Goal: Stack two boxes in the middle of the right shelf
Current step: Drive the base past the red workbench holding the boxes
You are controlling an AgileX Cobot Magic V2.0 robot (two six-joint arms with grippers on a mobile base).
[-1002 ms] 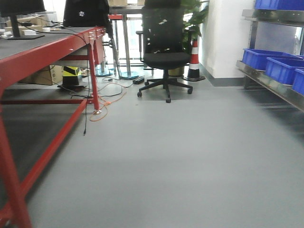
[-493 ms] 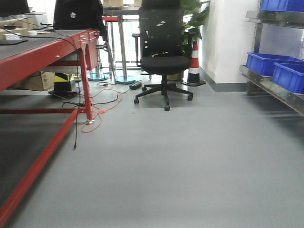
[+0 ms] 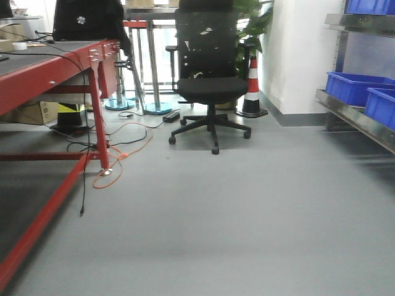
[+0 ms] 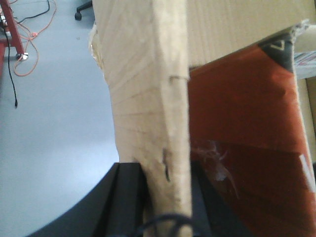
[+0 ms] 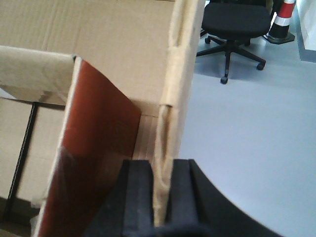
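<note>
A brown cardboard box hangs between my two grippers. In the left wrist view my left gripper is shut on the box's worn left wall, black fingers on either side. In the right wrist view my right gripper is shut on the box's right wall. A reddish-brown panel stands inside the box. A second box does not show clearly. The steel shelf runs along the right edge of the front view.
Blue plastic bins sit on the shelf. A red-framed table lines the left side, with cables on the floor by its leg. A black office chair and a striped cone stand ahead on the grey floor.
The front view has moved forward. The chair and table leg are nearer. The table has slid left and the shelf with its bins further toward the right edge.
</note>
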